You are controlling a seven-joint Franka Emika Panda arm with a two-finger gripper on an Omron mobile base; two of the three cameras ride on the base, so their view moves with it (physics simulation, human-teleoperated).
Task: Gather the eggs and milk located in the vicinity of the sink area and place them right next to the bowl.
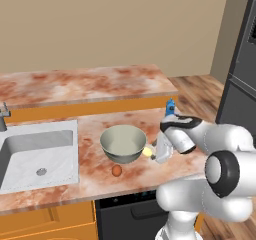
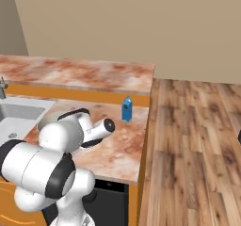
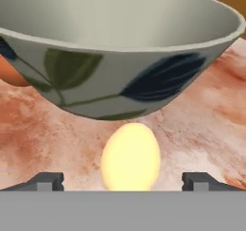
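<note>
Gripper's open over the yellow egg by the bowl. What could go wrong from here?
1. The pale yellow egg lies on the marble counter between the open gripper tips; a careless retreat may nudge it rolling.
2. The pale grey-green bowl sits just ahead; pushing forward could shove it.
3. The blue milk carton stands apart, near the counter's edge.

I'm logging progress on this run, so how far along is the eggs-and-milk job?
Done: the reddish-brown egg lies beside the bowl. In hand: the pale yellow egg sits on the counter by the bowl, between the open end effector tips, apparently just released. Left: the milk stands apart from the bowl.
</note>
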